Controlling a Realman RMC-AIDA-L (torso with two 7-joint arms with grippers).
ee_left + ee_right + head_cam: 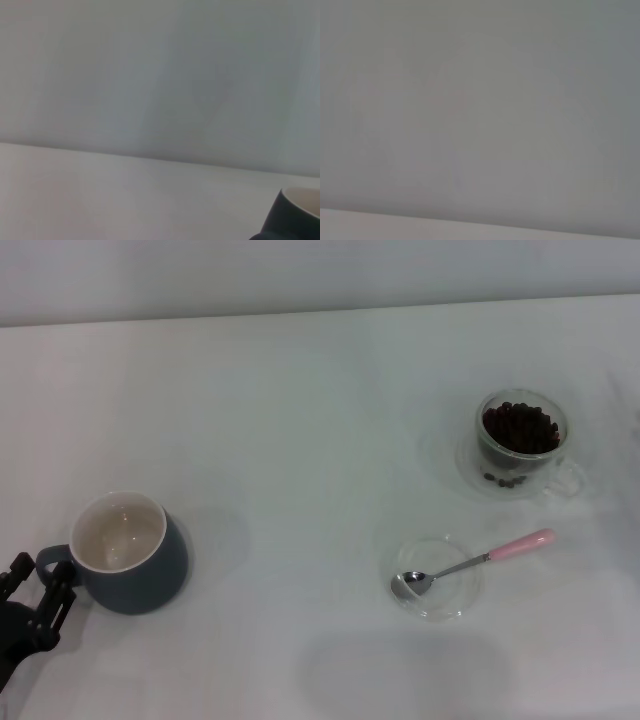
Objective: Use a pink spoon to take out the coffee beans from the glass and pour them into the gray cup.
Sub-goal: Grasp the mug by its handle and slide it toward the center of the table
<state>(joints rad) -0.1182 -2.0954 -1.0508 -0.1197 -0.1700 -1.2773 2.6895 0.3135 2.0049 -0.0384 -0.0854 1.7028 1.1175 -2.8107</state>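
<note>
Left gripper (pixel 30 605), grip state unclear, touches the gray cup (pixel 135 560)'s handle.

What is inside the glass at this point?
The glass is heaped with dark coffee beans; a few show through its wall lower down. The beans hide its bottom.

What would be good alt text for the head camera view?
A white table holds an empty gray cup at the robot's left, its handle by the left gripper. To the right, a glass of coffee beans stands beyond a pink spoon resting on a clear saucer.
</note>
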